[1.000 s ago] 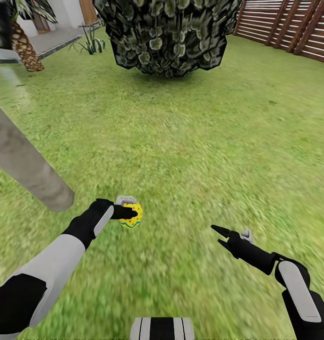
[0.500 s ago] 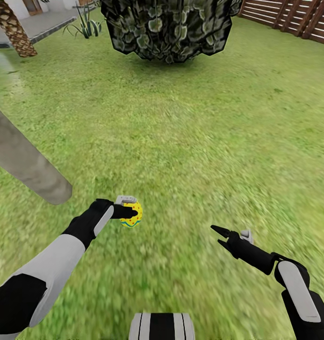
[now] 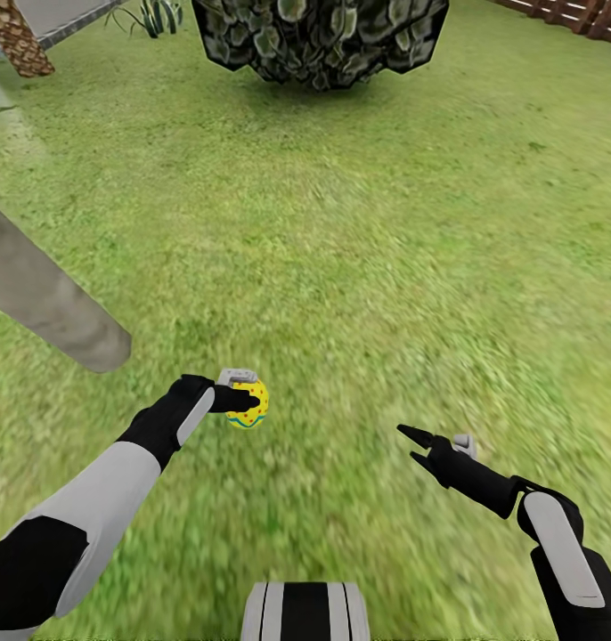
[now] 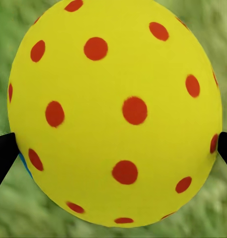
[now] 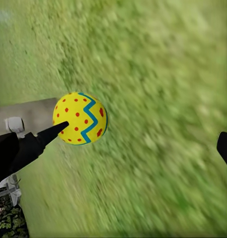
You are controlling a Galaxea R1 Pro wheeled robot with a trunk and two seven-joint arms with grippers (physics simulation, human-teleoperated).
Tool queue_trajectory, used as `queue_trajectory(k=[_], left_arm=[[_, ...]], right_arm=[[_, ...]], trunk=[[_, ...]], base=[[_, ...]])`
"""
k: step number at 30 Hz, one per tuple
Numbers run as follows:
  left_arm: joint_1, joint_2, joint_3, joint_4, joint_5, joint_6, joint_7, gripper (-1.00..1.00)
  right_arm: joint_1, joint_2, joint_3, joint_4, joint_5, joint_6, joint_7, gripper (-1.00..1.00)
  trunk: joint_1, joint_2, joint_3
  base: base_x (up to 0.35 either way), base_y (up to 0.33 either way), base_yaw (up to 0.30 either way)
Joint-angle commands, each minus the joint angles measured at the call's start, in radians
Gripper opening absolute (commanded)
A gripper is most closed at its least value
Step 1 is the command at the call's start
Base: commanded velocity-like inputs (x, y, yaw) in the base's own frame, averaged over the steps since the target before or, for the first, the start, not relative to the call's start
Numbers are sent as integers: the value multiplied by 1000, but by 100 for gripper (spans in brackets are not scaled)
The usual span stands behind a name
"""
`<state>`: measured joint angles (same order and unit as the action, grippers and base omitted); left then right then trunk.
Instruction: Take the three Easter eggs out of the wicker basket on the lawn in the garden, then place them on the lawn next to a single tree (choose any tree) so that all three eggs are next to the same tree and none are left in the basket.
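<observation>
My left gripper is shut on a yellow Easter egg with red dots and a blue zigzag, held just above the lawn. In the left wrist view the egg sits between the two black fingertips. The right wrist view catches the same egg over blurred grass. My right gripper hangs open and empty to the right, low over the grass. The pale grey trunk of a tree slants in from the left, its foot close to my left arm. The wicker basket is out of view.
A dense dark tree crown hangs at the far top centre. At the top left stand a scaly palm trunk, a spiky plant and grey paving. A brown fence runs at the top right. Grass lies all around.
The whole view has shifted: crown, palm and trunk foot slid upward in the picture, so the camera moved. Both arms keep their pose, the egg still held in the left gripper.
</observation>
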<state>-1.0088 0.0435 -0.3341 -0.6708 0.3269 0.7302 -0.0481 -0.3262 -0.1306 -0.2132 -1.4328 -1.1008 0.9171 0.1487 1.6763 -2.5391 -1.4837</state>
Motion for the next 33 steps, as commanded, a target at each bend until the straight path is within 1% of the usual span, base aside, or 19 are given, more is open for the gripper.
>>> queue_trajectory(k=[1,16,22,33], left_arm=[[-1,1,-3,-1,-3,3,-4,-100],[-1,1,-3,-1,-3,-3,-4,-100],[-1,1,-3,-1,-3,-4,-4,-100],[-1,1,-3,-1,-5,-5,-4,-100]], right_arm=[[-1,0,-2,0,9,5,9,100],[-1,0,0,2,9,5,8,100],[-1,0,0,3,9,5,8,100],[-1,0,1,3,9,5,8,100]], trunk=[[0,-1,-5],[7,-4,-63],[7,-4,-63],[12,-7,-105]], base=[[0,0,0],[0,0,0],[0,0,0],[0,0,0]])
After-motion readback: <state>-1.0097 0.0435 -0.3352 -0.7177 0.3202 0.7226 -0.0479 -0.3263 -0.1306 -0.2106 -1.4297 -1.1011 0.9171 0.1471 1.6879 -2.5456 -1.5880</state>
